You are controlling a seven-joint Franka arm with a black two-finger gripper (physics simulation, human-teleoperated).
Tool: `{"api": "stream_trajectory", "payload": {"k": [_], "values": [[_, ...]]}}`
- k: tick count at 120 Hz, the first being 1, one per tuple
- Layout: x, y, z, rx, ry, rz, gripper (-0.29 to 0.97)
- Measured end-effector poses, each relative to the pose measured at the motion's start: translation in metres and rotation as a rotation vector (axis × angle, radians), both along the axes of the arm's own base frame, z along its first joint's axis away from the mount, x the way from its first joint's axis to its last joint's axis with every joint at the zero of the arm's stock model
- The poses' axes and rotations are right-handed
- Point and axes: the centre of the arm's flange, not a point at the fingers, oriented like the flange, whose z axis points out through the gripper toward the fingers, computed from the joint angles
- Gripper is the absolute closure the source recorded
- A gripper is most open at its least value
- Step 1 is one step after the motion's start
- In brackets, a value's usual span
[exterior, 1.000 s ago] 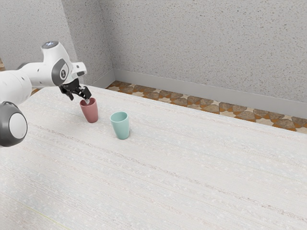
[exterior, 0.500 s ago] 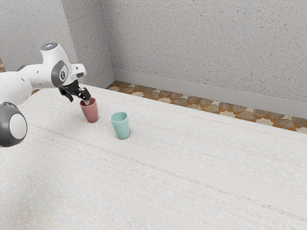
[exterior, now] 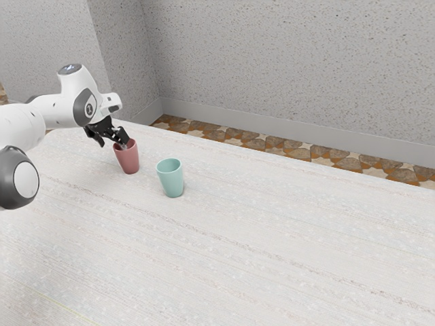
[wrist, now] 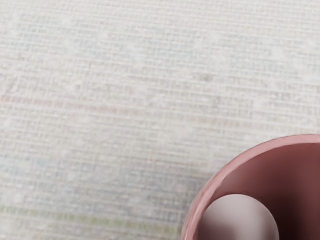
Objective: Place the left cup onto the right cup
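The pink cup (exterior: 127,157) stands upright on the table, at the exterior view's left of the teal cup (exterior: 170,177), which is also upright a short gap away. My black gripper (exterior: 119,141) is down at the pink cup's rim, tilted, with one finger inside the cup and the other outside its wall, not yet shut on that wall. In the wrist view the pink cup (wrist: 240,175) sits just under my hand, and its open mouth and pale bottom are visible.
The pale wood-grain table (exterior: 258,238) spreads wide toward the exterior view's right and front. A speckled wall (exterior: 285,61) and a patterned floor strip (exterior: 306,149) lie behind the table's far edge.
My hand has sunk slightly at the pink cup's rim, and the fingers have stayed open around its wall. Both cups stand where they were.
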Motion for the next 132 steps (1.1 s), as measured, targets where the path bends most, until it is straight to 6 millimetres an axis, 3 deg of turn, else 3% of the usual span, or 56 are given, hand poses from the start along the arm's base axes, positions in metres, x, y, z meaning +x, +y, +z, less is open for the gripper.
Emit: {"api": "stream_trajectory", "payload": {"k": [27,75,132], "values": [[-0.0004,-0.0006,-0.0023,-0.024,-0.005,0.012,0.34],[0.0003,-0.0027,-0.0028,-0.044,-0.011,0.022,0.67],[0.0019,-0.0059,0.0,-0.041,-0.014,0.028,0.77]]}}
